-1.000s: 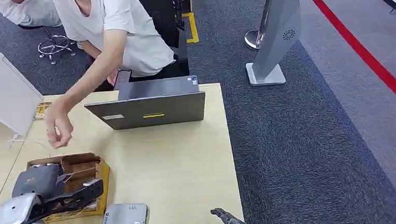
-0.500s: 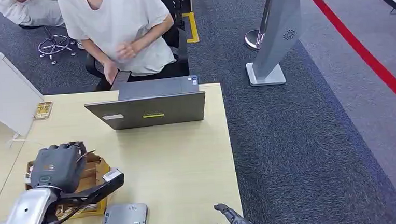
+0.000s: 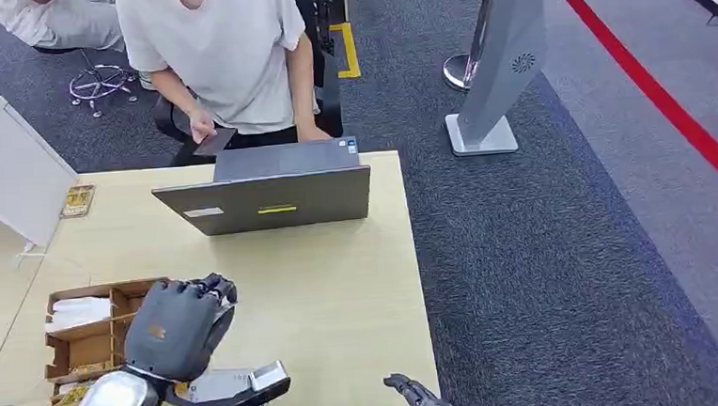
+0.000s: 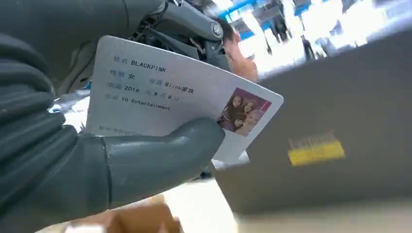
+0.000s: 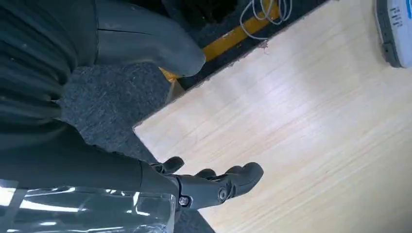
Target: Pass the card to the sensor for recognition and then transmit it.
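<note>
My left hand (image 3: pixel 179 327) hovers over the table's front left, just above the grey card sensor (image 3: pixel 218 389), which it partly covers. In the left wrist view the thumb and fingers of that hand (image 4: pixel 97 165) pinch a white printed card (image 4: pixel 184 92) with a small photo at one corner. The card's printed side faces away from the back of the grey laptop (image 4: pixel 340 136). My right hand (image 3: pixel 419 402) sits low at the table's front right corner, fingers apart and empty (image 5: pixel 214 187). A corner of the sensor (image 5: pixel 396 29) lies on the table well away from it.
A cardboard box (image 3: pixel 86 337) with compartments stands left of my left hand. The open laptop (image 3: pixel 275 194) sits at the table's far side, with a person (image 3: pixel 224 51) seated behind it. A white case (image 3: pixel 0 168) stands far left; a grey kiosk stand (image 3: pixel 507 62) is on the carpet.
My left hand lifted out of the cardboard box and swung right, over the sensor, with the card. The person's arm left the table and went back to the laptop.
</note>
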Motion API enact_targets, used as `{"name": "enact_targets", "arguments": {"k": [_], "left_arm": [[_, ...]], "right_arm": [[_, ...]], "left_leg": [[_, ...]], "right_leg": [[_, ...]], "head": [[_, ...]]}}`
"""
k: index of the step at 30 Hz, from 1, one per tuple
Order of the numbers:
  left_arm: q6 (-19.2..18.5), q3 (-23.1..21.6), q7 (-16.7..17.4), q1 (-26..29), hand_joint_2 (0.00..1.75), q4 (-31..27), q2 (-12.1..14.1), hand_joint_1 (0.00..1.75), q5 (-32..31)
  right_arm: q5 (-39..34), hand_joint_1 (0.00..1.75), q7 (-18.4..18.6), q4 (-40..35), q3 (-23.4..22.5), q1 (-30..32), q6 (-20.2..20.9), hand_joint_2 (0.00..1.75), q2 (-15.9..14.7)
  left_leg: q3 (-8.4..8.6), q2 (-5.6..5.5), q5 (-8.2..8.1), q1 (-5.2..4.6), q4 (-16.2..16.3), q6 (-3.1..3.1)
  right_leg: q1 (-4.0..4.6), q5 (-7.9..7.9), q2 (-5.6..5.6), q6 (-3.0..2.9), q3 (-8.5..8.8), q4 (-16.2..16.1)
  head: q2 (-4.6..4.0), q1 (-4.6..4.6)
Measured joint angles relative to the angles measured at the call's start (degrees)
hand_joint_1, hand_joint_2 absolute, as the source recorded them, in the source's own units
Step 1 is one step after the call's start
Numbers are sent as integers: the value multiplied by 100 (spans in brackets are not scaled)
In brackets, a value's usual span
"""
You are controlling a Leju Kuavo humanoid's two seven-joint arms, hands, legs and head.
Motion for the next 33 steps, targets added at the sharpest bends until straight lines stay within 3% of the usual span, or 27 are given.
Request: {"name": "enact_targets", "arguments": {"k": [3, 14, 22, 33], "left_arm": [[-507, -59, 223, 223, 175, 254, -22, 175, -15], [-1309, -98, 944, 505, 175, 601, -33, 175, -96], [-1394, -98, 1016, 551, 175, 609, -85, 175, -109], [-1896, -98, 1328, 648, 175, 640, -105, 175, 24]], "right_arm": [[-61, 0, 92, 0, -52, 4, 181, 175, 15], [18, 0, 156, 17, -321, 44, 767, 175, 192], [46, 0, 162, 20, -463, 55, 846, 175, 330], [151, 0, 158, 46, -754, 147, 1418, 175, 538]], "left_leg": [[-1, 1, 0, 0, 0, 0], [-2, 0, 0, 1, 0, 0], [-1, 0, 0, 1, 0, 0], [-2, -1, 0, 2, 0, 0]], "right_leg": [[1, 0, 2, 0, -2, 0], [1, 0, 0, 0, -1, 2], [0, 0, 0, 0, -1, 2], [1, 0, -1, 0, -1, 3]], "head": [[0, 0], [0, 0], [0, 0], [0, 0]]}}
